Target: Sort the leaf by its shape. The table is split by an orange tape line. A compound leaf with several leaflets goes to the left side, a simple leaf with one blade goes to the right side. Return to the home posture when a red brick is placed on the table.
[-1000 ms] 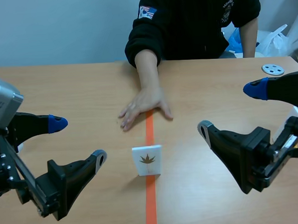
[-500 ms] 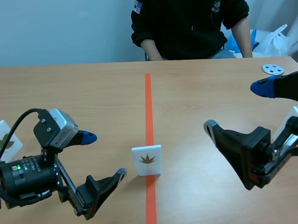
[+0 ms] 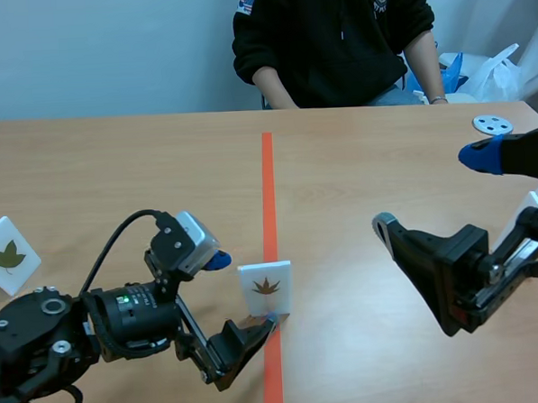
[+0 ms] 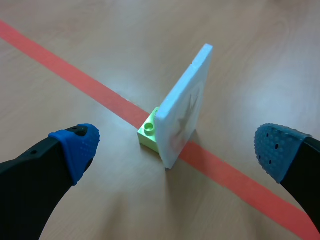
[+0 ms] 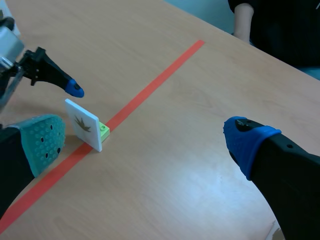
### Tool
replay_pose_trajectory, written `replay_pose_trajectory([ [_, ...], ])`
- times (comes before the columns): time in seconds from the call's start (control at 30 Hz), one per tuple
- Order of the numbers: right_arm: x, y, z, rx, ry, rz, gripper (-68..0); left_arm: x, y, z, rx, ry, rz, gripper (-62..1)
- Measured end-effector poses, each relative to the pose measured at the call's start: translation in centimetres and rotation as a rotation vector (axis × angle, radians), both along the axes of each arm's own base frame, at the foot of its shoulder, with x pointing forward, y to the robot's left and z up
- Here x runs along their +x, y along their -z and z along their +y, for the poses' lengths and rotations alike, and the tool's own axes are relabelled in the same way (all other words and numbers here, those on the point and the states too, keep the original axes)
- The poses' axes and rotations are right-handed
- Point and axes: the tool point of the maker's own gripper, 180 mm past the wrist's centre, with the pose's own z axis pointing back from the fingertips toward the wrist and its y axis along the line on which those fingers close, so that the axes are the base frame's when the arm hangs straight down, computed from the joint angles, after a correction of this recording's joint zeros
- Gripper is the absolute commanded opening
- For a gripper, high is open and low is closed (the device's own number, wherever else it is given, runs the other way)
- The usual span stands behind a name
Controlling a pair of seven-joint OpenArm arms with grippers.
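A white card [image 3: 265, 289] with a brown, many-pointed leaf stands upright on the orange tape line [image 3: 269, 192], held up by a small green brick [image 4: 149, 134]. My left gripper [image 3: 242, 291] is open and low at the card, with one finger on each side of it. In the left wrist view the card [image 4: 182, 112] stands just ahead, between the blue pads [image 4: 80, 145], untouched. My right gripper [image 3: 428, 189] hangs open over the right half, well away from the card [image 5: 82, 125].
A second white card [image 3: 6, 256] with a one-blade leaf stands at the far left. Another white card [image 3: 531, 210] shows behind my right arm. A grey disc [image 3: 492, 125] lies at the back right. A person [image 3: 332, 36] sits across the table.
The person's hand has left the table. My left arm has swung in toward the card and lowered, bringing its open fingers around it. The right arm has barely shifted.
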Motion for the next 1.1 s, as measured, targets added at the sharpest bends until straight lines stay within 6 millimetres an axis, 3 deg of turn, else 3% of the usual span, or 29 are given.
replay_pose_trajectory([
  [0.27, 0.0, -0.1, 0.0, 0.003, 0.0, -0.004, 0.3, 0.1, 0.9, -1.5, -0.005, 0.02, 0.005, 1.4],
  [0.5, 0.0, -0.1, 0.0, 0.005, 0.0, -0.007, 0.3, 0.2, 0.7, -1.5, -0.015, 0.013, -0.002, -26.4],
  [0.87, 0.0, -0.1, 0.0, 0.005, 0.0, -0.007, 0.3, 0.2, 0.8, -1.5, -0.014, 0.012, -0.002, -56.3],
  [1.1, 0.0, -0.1, 0.0, 0.005, 0.0, -0.007, 0.3, 0.0, 0.5, -1.8, -0.025, 0.016, 0.007, -56.9],
])
